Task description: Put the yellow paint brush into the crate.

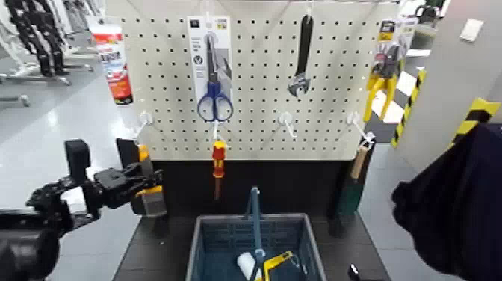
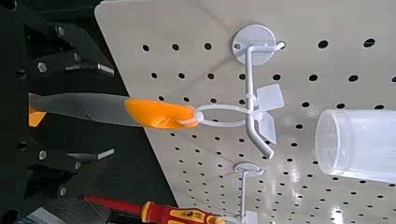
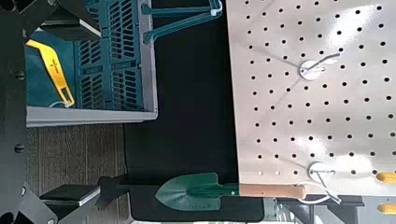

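Head view, left gripper (image 1: 153,178): beside the hanging yellow paint brush (image 1: 154,202)
Crate (image 1: 320,261): below the pegboard (image 1: 254,90)
Left wrist view, fingers (image 2: 86,161): released, 1 on each side of the brush
Right wrist view, right gripper (image 3: 100,114): released, near the crate

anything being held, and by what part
nothing, left gripper is open around the yellow paint brush, not touching its handle, right gripper is empty
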